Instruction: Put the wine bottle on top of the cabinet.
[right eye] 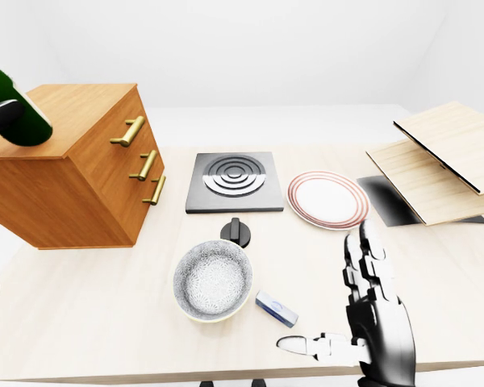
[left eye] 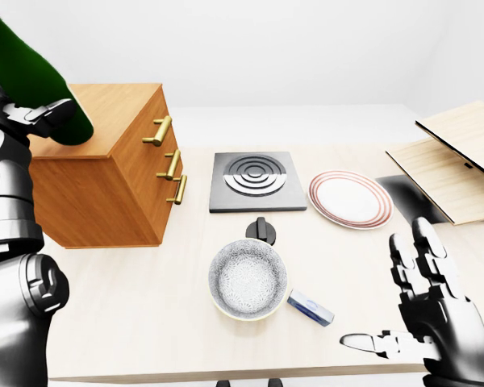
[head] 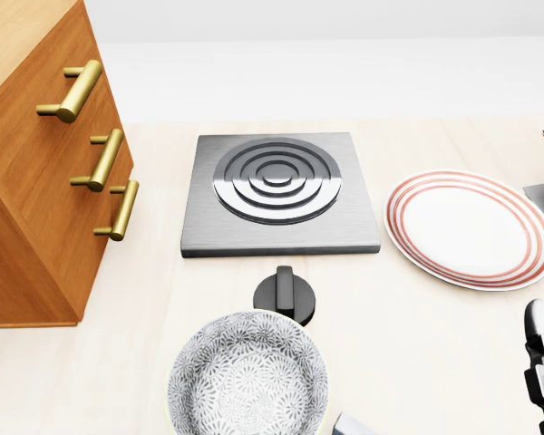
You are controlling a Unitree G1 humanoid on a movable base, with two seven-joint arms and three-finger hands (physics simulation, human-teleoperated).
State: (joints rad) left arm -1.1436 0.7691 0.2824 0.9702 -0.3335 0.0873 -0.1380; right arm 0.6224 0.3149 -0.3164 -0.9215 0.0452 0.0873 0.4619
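While the left hand (left eye: 40, 113) had its fingers wrapped round the wine bottle (left eye: 28, 76), tilted above the cabinet (left eye: 105, 161) top, the right hand (left eye: 431, 310) hung spread and empty. Placing step, I'd say; next it needed standing upright, then lowering.

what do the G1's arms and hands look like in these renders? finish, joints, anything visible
Glossy chrome-silver shells with black joints. The right hand has three thick segmented fingers, dark bands at the knuckles. The left arm is stacked silver rings with a black round joint cap; the left hand shows silver and black finger segments. No cables, markings or sleeves visible.
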